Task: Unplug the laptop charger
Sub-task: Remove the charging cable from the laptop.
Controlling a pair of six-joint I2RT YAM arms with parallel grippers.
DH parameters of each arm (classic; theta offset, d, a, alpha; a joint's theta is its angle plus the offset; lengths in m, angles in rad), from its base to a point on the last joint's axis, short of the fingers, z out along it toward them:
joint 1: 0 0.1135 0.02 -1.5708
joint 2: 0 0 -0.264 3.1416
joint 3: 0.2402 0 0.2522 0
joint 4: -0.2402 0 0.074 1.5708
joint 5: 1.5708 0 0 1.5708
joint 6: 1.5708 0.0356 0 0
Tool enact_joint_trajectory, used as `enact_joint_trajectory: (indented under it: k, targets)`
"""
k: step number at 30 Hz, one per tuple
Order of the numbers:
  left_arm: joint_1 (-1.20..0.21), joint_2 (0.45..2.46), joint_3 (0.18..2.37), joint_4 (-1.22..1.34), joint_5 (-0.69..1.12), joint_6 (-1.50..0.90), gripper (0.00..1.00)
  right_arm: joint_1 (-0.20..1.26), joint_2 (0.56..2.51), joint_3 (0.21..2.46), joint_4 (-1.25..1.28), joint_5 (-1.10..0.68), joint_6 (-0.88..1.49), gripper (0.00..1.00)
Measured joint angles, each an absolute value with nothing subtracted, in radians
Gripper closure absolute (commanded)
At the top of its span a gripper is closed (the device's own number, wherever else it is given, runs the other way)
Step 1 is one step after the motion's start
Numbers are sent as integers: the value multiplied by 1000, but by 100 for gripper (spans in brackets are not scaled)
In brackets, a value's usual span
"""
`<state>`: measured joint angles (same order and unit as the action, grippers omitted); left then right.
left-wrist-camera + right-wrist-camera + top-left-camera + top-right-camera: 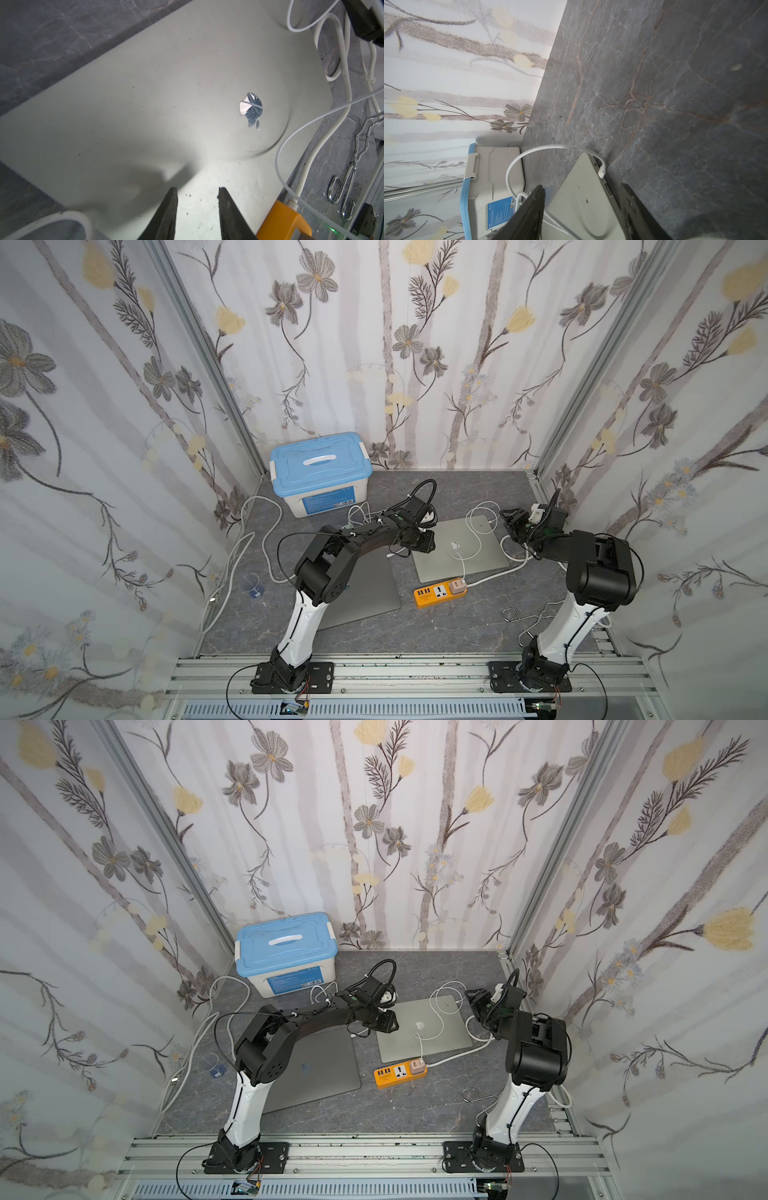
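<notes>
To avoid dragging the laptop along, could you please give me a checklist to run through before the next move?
1. Charger connector seated in the silver laptop: ok, plugged in.
2. Right gripper open and empty: ok.
3. Connector between the right gripper's jaws: not ok, it lies ahead of them.
4. Left gripper pressing the lid down: cannot tell; it sits over the lid, jaws slightly apart.
5. White cable slack: ok, loose loop.
</notes>
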<state>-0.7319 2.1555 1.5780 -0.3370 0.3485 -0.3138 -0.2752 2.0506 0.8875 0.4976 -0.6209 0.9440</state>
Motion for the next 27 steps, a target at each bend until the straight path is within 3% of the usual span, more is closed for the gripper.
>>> enact_joint_trajectory:
  k: [27]
  targets:
    - [-731,2168,1550,-305,386,-323,72,-226,2128,938,501,-532,964,43]
